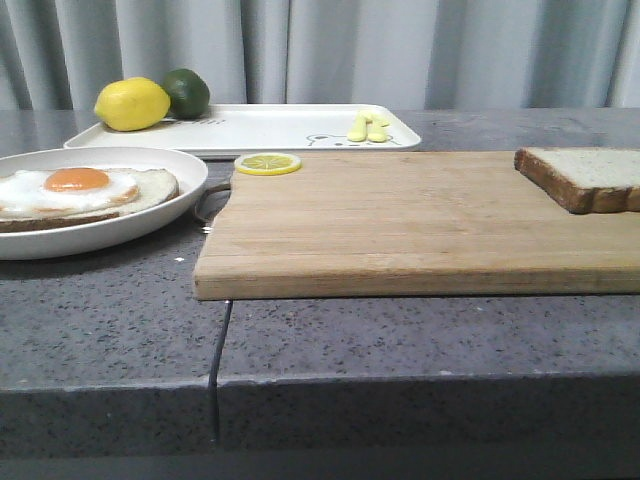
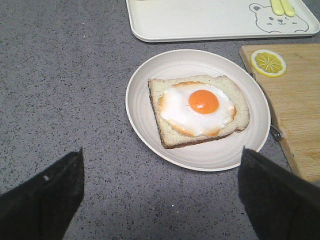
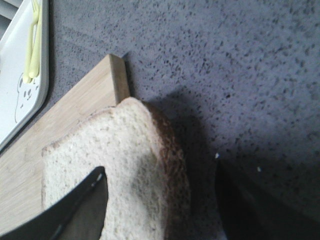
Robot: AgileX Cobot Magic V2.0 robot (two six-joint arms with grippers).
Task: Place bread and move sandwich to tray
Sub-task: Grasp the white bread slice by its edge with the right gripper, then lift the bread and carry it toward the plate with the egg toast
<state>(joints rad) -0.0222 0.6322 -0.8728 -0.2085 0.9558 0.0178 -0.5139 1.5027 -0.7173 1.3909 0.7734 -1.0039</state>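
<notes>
Backdrop: grey curtains hang in soft folds behind a speckled dark-grey stone counter (image 1: 110,330), which has a seam running to its front edge.
Wooden board: a pale rectangular cutting board (image 1: 400,225) with visible grain lies on the counter, right of the plate.
Bread: a thick square slice (image 1: 583,177) with white crumb and dark brown crust lies flat at the board's far right corner, its edge overhanging the board in the right wrist view.
Sandwich: a crusted slice topped with a glossy fried egg (image 2: 198,110), orange yolk centred, sits on a shallow round white plate (image 2: 145,130) left of the board.
Tray: a flat white rectangle (image 1: 270,128) with rounded corners and a low rim lies behind plate and board; a bear drawing marks one corner.
Extras: a lemon (image 1: 132,104) and a lime (image 1: 187,92) rest at the tray's left end, small yellow pieces (image 1: 367,126) at its right; a lemon slice (image 1: 268,163) lies on the board's far-left corner.
Left gripper (image 2: 160,192): black fingers spread wide, hovering near the plate, holding nothing.
Right gripper (image 3: 165,210): fingers apart, one over the bread face, the other beyond its crust; contact unclear.
</notes>
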